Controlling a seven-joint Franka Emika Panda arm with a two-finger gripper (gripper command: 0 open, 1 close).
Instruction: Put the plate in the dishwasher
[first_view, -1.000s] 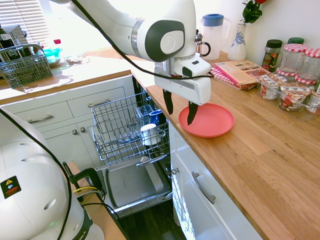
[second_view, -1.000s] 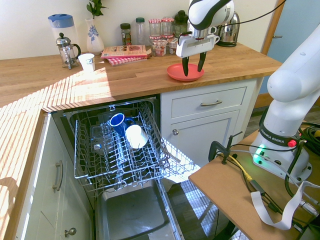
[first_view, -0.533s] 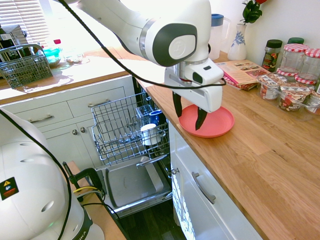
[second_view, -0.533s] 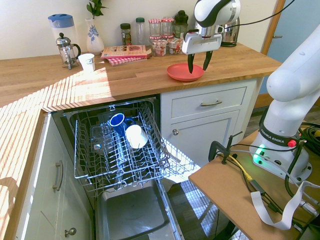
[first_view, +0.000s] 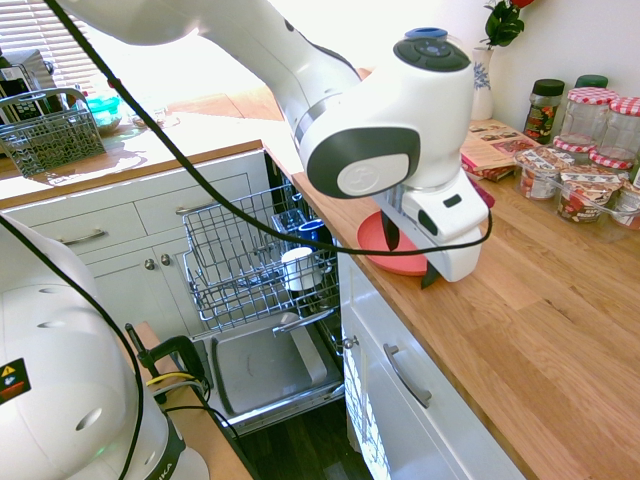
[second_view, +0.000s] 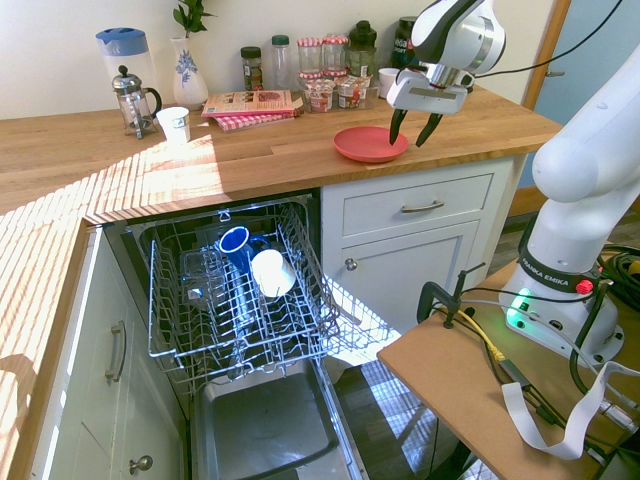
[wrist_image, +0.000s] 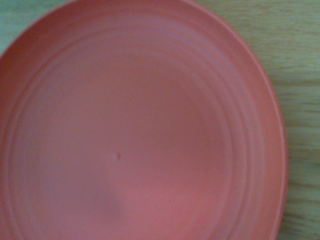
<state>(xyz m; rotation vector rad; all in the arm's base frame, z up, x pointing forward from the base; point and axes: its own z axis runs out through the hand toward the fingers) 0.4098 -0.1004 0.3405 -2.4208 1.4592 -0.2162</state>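
Past plate's (second_view: 371, 144) middle, tool (second_view: 415, 133) now.

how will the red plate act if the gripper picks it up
The red plate looks like thin plastic, so probably stiff and light. Its smooth surface might slip in a loose grip. Lying flat on the counter, it would likely slide rather than roll if pushed.

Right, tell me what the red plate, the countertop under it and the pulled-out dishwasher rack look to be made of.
Red plate: probably plastic, satin, judging by the even colour and the small raised dot at its centre.
Countertop: wood or a wood look, lightly glossy; grain and joined strips show.
Dishwasher rack: wire, likely coated metal, with glints along thin bars.
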